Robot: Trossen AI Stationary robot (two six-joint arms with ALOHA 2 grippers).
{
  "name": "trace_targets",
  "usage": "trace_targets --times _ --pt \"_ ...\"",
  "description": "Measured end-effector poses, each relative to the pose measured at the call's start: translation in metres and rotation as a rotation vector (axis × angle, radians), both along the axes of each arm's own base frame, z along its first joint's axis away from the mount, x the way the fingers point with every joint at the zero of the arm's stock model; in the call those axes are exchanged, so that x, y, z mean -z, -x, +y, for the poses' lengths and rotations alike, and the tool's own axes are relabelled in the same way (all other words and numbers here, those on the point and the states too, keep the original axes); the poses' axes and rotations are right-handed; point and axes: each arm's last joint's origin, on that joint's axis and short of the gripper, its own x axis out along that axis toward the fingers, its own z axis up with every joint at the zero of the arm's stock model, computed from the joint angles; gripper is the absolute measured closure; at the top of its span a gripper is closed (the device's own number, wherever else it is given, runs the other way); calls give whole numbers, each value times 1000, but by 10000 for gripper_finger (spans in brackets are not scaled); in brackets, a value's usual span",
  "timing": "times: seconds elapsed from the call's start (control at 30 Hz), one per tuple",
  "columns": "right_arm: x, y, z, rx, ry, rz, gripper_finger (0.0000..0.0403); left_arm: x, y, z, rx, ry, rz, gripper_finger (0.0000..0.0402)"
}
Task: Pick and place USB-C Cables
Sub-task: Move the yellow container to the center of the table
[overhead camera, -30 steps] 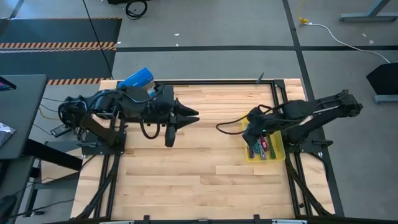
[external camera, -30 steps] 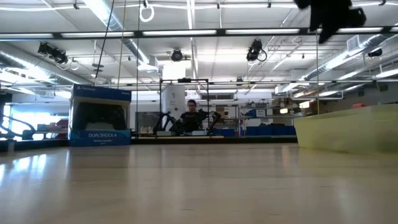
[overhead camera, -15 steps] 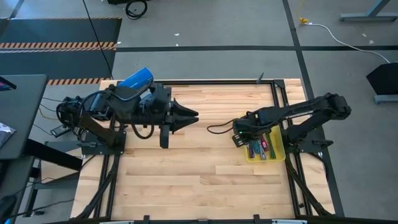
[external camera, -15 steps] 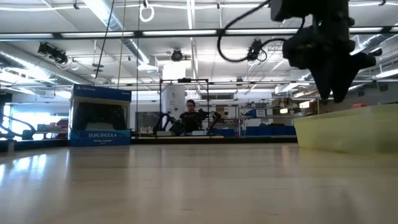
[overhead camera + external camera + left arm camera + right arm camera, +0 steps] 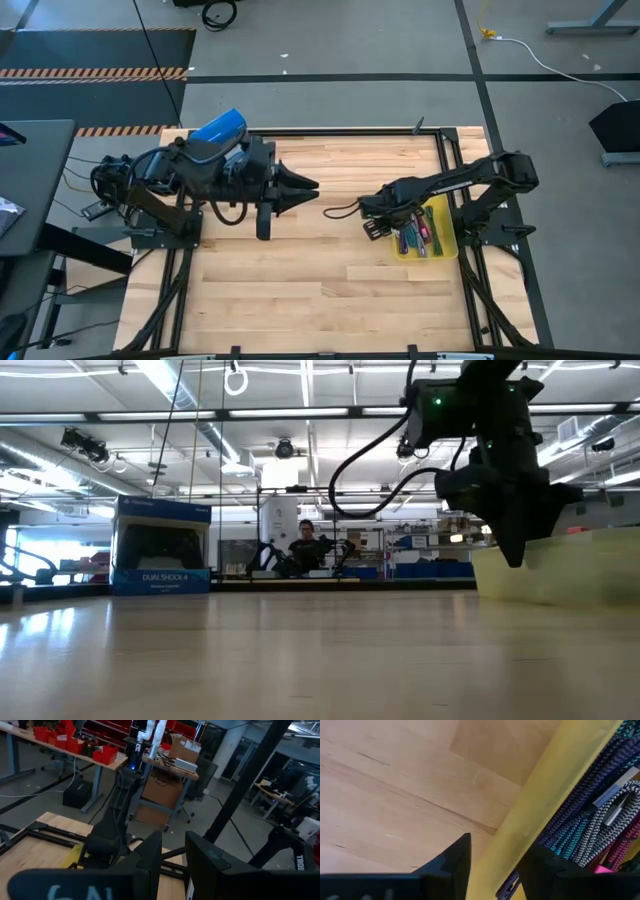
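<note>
The USB-C cables (image 5: 418,238) lie bundled in the shallow yellow tray (image 5: 452,240) near the table's right edge. In the right wrist view the purple (image 5: 600,775), teal (image 5: 570,837), grey (image 5: 607,817) and maroon (image 5: 620,847) cables rest on the tray's floor. My right gripper (image 5: 372,222) is open and hangs over the tray's left rim (image 5: 545,795), one finger over bare wood and one over the tray; it holds nothing. In the low view it (image 5: 517,550) points down above the tray's end (image 5: 570,565). My left gripper (image 5: 305,186) waits, open, raised over the table's left half.
A blue box (image 5: 160,545) stands at the table's far left corner, beside the left arm's base (image 5: 222,127). Bare wood (image 5: 320,280) spans the middle and near side of the table. A black frame rail (image 5: 340,131) runs along the far edge. A person sits far off in the room (image 5: 306,545).
My right gripper has swung from above the tray toward the table's left and come down, ending low over the tray's left rim; its cable loop trails leftward with it. It stays open and empty. The cables in the tray have not moved.
</note>
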Motion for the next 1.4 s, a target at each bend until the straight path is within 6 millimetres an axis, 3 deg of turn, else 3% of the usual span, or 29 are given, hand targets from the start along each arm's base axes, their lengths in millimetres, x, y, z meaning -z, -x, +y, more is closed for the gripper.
trace_targets --times 0.33,0.97,1.4 --pt "2 -8 0 -85 8 -72 390 -1 0 -2 7 17 -8 308" --pt "-9 -29 13 -366 53 -284 400 -10 3 -12 44 41 -99 308" --pt "-15 -37 13 -604 112 -366 400 -11 -3 2 -9 41 -121 308"
